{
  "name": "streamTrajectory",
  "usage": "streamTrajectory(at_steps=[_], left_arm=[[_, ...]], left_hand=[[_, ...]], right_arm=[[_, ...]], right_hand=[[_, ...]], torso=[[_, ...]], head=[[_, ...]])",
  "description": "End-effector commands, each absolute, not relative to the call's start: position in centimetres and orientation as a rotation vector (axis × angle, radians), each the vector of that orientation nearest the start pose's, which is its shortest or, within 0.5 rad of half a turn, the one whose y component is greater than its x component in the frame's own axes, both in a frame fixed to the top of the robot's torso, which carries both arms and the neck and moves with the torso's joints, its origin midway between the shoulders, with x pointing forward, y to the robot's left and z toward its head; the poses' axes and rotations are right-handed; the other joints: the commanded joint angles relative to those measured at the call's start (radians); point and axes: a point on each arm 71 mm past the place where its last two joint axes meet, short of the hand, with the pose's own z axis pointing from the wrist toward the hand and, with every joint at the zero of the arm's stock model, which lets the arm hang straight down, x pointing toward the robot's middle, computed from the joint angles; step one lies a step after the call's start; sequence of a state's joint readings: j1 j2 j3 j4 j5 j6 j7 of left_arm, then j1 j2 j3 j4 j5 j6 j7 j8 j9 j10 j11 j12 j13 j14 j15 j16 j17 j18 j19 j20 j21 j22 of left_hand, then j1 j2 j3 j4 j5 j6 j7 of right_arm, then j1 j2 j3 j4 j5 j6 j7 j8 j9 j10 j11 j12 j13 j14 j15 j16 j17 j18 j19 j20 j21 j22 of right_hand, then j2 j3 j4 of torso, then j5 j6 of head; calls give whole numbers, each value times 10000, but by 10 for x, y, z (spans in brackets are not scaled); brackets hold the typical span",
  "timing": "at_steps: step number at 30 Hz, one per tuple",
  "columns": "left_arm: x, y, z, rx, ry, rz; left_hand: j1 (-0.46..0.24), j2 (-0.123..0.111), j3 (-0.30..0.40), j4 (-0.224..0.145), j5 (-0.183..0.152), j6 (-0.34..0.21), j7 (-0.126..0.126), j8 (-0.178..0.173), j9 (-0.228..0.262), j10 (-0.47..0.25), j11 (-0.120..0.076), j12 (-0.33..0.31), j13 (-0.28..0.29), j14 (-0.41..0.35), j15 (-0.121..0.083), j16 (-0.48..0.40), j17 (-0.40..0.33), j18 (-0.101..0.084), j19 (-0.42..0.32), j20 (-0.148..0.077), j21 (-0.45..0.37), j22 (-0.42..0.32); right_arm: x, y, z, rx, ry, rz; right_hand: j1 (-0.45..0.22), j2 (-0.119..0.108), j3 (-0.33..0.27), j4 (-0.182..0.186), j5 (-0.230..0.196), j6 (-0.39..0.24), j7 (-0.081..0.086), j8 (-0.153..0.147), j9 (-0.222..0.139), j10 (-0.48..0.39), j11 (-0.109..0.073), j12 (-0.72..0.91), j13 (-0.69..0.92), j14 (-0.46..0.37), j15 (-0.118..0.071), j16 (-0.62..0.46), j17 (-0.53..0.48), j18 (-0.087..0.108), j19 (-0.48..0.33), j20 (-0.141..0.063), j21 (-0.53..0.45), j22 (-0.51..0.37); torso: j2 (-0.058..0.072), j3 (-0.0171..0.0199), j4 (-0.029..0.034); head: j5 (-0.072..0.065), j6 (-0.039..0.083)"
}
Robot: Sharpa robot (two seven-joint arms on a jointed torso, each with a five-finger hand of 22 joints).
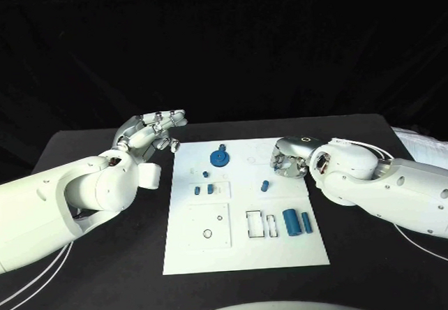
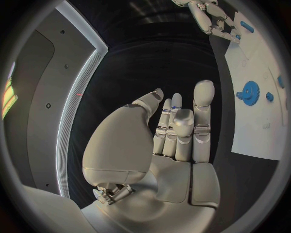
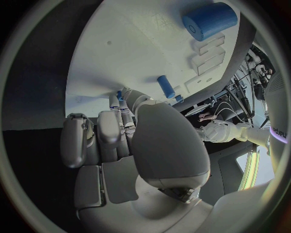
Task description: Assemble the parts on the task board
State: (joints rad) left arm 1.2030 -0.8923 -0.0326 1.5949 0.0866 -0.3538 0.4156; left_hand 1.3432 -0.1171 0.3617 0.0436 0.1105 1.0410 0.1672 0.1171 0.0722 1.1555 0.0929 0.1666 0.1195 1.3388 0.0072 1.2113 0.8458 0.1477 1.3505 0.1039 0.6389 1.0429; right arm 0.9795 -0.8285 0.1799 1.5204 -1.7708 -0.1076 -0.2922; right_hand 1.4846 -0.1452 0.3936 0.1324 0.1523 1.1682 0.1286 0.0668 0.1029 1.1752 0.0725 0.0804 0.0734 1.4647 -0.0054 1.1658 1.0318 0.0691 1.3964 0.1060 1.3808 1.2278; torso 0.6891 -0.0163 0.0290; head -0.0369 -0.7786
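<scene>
board: white task board [image 1: 245, 252] lies mid-table, both arms beside it
parts: blue gear [image 1: 219, 159] at far left of board; small blue peg [image 1: 265, 186] mid-board; two blue cylinders [image 1: 298, 222] side by side at near right
left hand: left hand [image 1: 152, 133] raised off the board's far left corner, fingers apart, holds nothing
right hand: right hand [image 1: 290, 159] low over board's far right edge; grasp cannot be told, fingers hide it
handling: parts look small, rigid, light, smooth plastic; likely slippery; pinch cylinders across the round sides, gear by its rim

Bright overhead light (fisheye wrist views).
</scene>
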Motion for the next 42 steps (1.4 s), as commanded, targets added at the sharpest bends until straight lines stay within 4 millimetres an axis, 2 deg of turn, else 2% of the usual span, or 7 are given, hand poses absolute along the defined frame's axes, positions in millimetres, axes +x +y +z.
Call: streamTrajectory(at_steps=[1,6,16,23,31,34,42], left_arm=[[479,214,-169,-12114,13648,-15838],[478,214,-170,-12128,13676,-15822],[478,214,-170,-12183,13760,-15780],[479,216,-171,-12247,13792,-15722],[479,218,-171,-12379,13783,-15628],[479,218,-172,-12433,13827,-15564],[479,220,-173,-12510,13869,-15443]], left_hand=[[91,-5,-69,0,23,-88,22,-53,-15,-78,18,71,17,-58,19,-32,-18,85,-63,7,-34,-18],[103,6,-74,-1,25,-104,30,-58,-18,-90,23,79,20,-61,24,-29,-21,86,-64,11,-43,-24],[158,131,-84,24,34,-135,56,-53,-15,-149,44,146,42,-74,44,-10,-47,91,-62,31,-79,-50],[150,153,-88,40,34,-138,59,-51,-15,-156,47,157,45,-80,46,-12,-63,94,-63,34,-94,-59],[173,176,-84,37,37,-151,63,-53,-16,-174,48,171,49,-100,47,-33,-117,106,-77,37,-164,-101],[219,207,-71,22,41,-163,66,-52,-16,-197,48,190,55,-113,48,-40,-146,113,-81,40,-195,-121],[246,218,-65,11,44,-173,70,-52,-16,-215,51,200,58,-119,49,-42,-160,121,-92,42,-246,-151]], right_arm=[[471,-204,-235,-2861,18642,3180],[471,-205,-236,-2861,18639,2888],[471,-205,-230,-2287,17704,2827],[468,-203,-224,-1903,17337,3288],[464,-204,-218,-1536,17262,3595],[463,-208,-216,-1314,17318,3645],[458,-214,-205,-977,17289,3860]], right_hand=[[-95,-53,90,-26,-54,109,-27,54,2,108,10,46,-24,301,-2,109,56,45,104,-21,15,75],[-104,-53,174,-77,-46,179,-52,72,22,204,-24,69,-35,316,-32,167,100,38,130,-43,41,116],[-149,184,665,-280,-249,404,-81,143,121,529,-112,93,-50,295,-146,137,-69,10,223,-154,130,253],[-201,185,849,-370,-355,391,-74,123,143,551,-113,44,-62,286,-154,151,-101,11,223,-174,124,242],[-460,136,997,-408,-741,412,-97,116,193,596,-117,-19,-64,279,-155,201,-120,11,225,-178,120,240],[-498,127,1005,-405,-779,414,-101,115,199,598,-116,-27,-64,278,-156,204,-125,9,230,-179,125,250],[-514,122,1008,-405,-792,414,-103,114,202,600,-117,-31,-64,279,-156,214,-116,8,232,-179,126,252]], torso=[[-6,-8,6],[-5,-11,4],[-14,-11,14],[-20,-11,3],[-23,-11,-10],[-5,-23,-8],[-4,-14,-9]], head=[[-13,-27],[-10,-26],[-23,-27],[6,-29],[-8,31],[-30,54],[-63,41]])
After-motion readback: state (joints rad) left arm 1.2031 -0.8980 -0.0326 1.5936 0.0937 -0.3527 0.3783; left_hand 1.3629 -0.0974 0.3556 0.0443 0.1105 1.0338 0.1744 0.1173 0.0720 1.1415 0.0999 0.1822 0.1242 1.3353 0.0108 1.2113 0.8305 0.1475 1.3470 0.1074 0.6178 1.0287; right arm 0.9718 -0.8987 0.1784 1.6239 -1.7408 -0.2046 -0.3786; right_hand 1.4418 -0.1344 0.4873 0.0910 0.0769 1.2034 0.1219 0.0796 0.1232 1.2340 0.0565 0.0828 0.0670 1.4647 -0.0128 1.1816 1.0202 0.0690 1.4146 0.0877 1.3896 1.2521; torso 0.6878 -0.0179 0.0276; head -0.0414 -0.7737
